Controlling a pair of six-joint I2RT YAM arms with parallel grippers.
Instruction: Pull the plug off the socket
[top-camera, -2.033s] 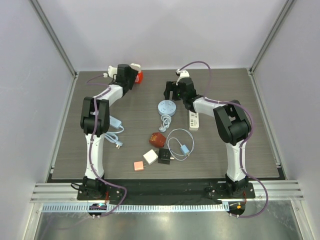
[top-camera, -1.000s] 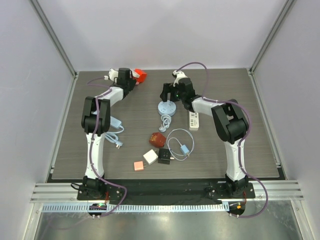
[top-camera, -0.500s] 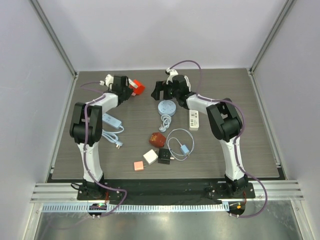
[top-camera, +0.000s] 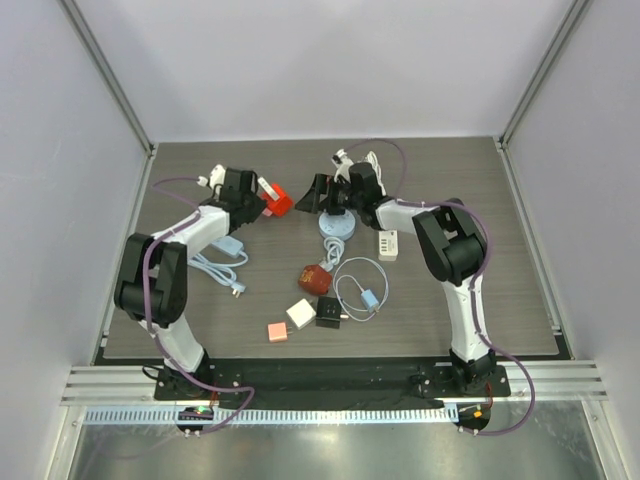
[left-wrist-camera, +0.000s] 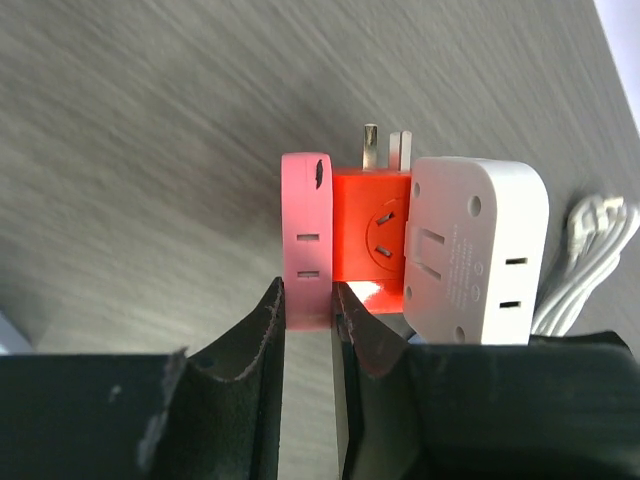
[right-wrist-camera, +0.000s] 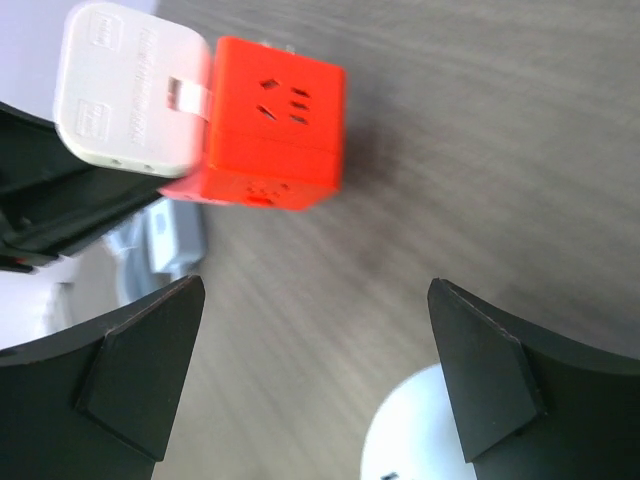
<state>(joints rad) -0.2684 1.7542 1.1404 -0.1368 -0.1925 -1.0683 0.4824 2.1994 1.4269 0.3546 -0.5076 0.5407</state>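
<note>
An orange-red socket cube (left-wrist-camera: 370, 235) hangs above the table at the back, with a white plug (left-wrist-camera: 475, 255) on one face and a flat pink plug (left-wrist-camera: 307, 240) on the opposite face. My left gripper (left-wrist-camera: 308, 290) is shut on the pink plug. From above, the cube (top-camera: 279, 204) sits between the two grippers. My right gripper (top-camera: 308, 197) is wide open just right of it, touching nothing. In the right wrist view the cube (right-wrist-camera: 275, 130) and white plug (right-wrist-camera: 135, 90) lie ahead of the spread right gripper (right-wrist-camera: 315, 290).
A round pale-blue socket hub (top-camera: 338, 222) lies under the right wrist, a white power strip (top-camera: 388, 242) to its right. Nearer are a dark red object (top-camera: 314, 279), a coiled cable (top-camera: 365, 290), white (top-camera: 300, 313), black (top-camera: 328, 313) and pink (top-camera: 277, 331) adapters. A blue strip (top-camera: 225, 250) lies left.
My left gripper has carried the socket cube from the back toward the middle. The right gripper has swung left toward it and opened wider.
</note>
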